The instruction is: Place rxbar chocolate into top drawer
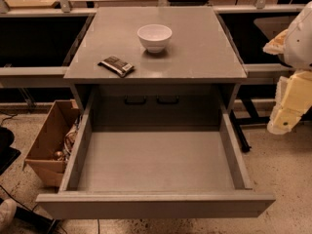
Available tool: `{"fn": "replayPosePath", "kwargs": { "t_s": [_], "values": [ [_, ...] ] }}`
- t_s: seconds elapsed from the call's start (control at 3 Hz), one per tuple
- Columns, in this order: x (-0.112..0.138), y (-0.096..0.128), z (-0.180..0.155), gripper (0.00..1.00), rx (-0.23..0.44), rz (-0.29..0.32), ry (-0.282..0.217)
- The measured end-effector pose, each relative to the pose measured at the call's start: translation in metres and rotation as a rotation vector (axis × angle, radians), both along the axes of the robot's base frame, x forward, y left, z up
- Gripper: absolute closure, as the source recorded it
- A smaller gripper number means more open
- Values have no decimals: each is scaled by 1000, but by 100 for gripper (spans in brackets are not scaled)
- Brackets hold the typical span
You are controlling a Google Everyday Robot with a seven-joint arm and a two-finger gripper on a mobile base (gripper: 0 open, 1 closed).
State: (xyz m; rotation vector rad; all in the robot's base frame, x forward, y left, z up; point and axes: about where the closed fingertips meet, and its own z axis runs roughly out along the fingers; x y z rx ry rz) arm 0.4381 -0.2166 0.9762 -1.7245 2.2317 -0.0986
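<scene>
The rxbar chocolate is a small flat dark bar with pale label patches. It lies on the grey cabinet top, near the front left corner. The top drawer is pulled fully open below, a wide shallow grey box with nothing in it. My gripper hangs at the right edge of the camera view, beside the cabinet's right side and above the floor. It is well to the right of the bar and holds nothing that I can see.
A white bowl stands on the cabinet top behind and right of the bar. A brown cardboard box with clutter sits on the floor left of the drawer. Grey rails and table legs run behind the cabinet.
</scene>
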Motion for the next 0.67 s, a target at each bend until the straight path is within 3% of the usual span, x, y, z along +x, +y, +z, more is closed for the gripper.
{"fn": "replayPosePath", "kwargs": {
  "t_s": [0.33,0.67],
  "values": [
    [0,0,0,0,0,0,0],
    [7,10,-9,0,88,13,-41]
  ]
}}
